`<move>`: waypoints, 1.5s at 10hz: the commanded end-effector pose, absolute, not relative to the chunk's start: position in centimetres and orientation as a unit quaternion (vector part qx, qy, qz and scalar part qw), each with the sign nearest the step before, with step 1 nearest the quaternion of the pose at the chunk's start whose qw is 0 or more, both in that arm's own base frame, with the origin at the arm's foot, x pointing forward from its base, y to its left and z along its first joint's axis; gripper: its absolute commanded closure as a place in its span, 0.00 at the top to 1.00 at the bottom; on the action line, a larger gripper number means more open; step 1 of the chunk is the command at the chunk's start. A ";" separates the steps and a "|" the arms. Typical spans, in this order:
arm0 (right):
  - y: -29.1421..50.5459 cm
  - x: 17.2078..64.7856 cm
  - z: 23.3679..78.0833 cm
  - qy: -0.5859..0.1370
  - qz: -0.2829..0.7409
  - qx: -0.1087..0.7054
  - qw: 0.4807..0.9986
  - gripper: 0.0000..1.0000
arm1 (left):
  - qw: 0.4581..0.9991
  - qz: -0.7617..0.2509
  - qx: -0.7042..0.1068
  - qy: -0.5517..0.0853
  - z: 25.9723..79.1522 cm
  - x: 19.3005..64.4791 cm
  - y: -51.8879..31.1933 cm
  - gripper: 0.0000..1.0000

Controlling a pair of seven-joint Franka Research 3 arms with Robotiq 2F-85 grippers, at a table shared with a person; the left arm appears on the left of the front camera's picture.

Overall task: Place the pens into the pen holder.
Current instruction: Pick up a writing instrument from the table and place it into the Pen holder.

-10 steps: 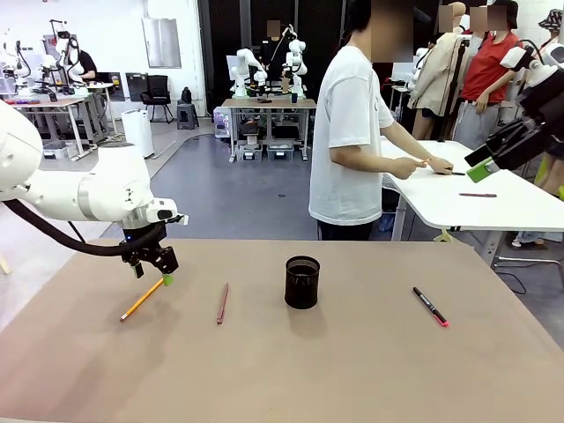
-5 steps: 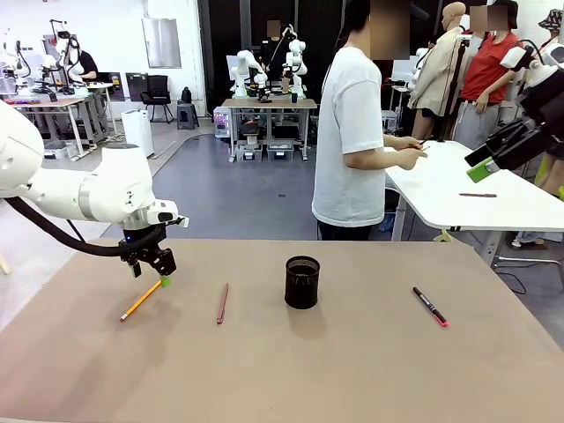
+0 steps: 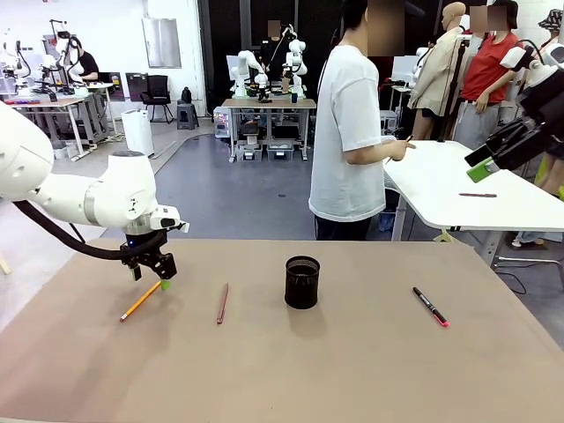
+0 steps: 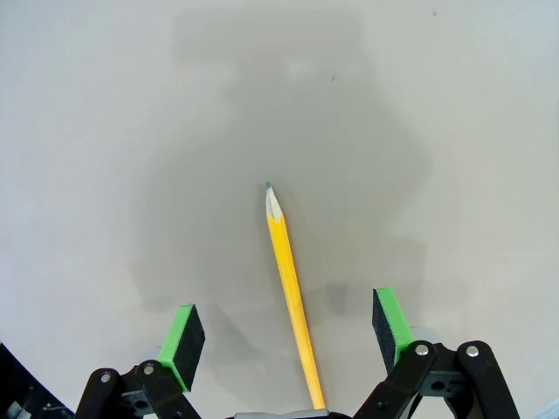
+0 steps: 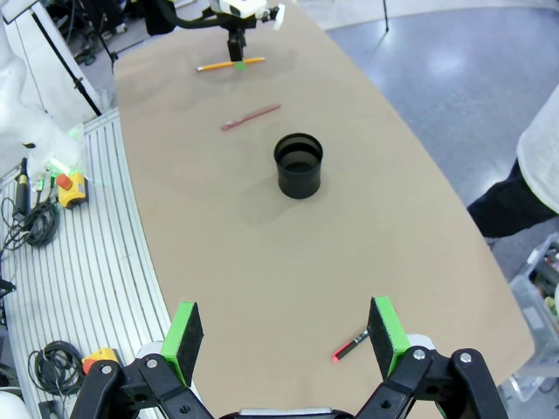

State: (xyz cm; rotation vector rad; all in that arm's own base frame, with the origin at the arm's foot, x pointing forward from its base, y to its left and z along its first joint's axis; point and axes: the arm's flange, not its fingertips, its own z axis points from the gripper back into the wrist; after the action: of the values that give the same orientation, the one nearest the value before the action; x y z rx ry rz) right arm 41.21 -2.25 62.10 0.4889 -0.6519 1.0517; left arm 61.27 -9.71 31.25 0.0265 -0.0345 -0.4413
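The yellow-orange pencil (image 3: 141,301) lies on the brown table at the left. My left gripper (image 3: 152,278) hovers open just above its upper end. In the left wrist view the pencil (image 4: 290,288) runs between the green pads of that gripper (image 4: 286,327), untouched, tip pointing away. The reddish-brown pen (image 3: 222,302) lies to the right of it. The black mesh pen holder (image 3: 302,282) stands upright mid-table, and the black marker (image 3: 431,307) with its pink-red end lies at the right. My right gripper (image 3: 483,167) hangs high at the right, open (image 5: 286,330) and empty, off to the side of the holder (image 5: 299,164) and marker (image 5: 351,346).
A person in a white shirt stands beyond the far edge of the table (image 3: 370,370), turned toward a white side table (image 3: 458,198). Cables and a slatted floor strip (image 5: 79,288) run along the table's side in the right wrist view.
My left arm has come down slightly, with the gripper still over the pencil's end. The person has lifted both hands off the white side table.
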 end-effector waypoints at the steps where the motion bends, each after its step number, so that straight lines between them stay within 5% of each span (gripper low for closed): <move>1: -2.2 41.2 62.2 -0.304 0.489 0.228 0.785 1.00 | 0.979 -0.199 0.020 -0.036 31.0 61.8 -9.7 1.00; 8: -2.2 41.2 62.2 -0.304 0.489 0.228 0.785 1.00 | 0.977 -0.206 0.015 -0.049 30.1 62.7 -10.5 1.00; 9: -2.2 41.2 62.2 -0.304 0.489 0.228 0.785 1.00 | 0.975 -0.216 0.024 -0.049 30.1 62.8 -10.6 0.88; 13: -2.2 41.2 62.2 -0.304 0.489 0.228 0.785 1.00 | 0.974 -0.218 0.025 -0.049 30.2 62.7 -11.0 0.11; 14: -2.2 41.2 62.2 -0.304 0.489 0.228 0.785 1.00 | 0.974 -0.218 0.026 -0.050 30.3 62.6 -11.1 0.00; 15: -2.2 41.2 62.2 -0.304 0.489 0.228 0.785 1.00 | 0.974 -0.218 0.025 -0.049 30.3 62.5 -11.2 0.00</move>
State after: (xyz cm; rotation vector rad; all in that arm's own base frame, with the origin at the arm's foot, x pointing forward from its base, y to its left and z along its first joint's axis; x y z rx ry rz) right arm 41.21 -2.25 62.10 0.4889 -0.6519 1.0517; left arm 62.82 -11.01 30.94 0.0319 -0.1088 -0.4481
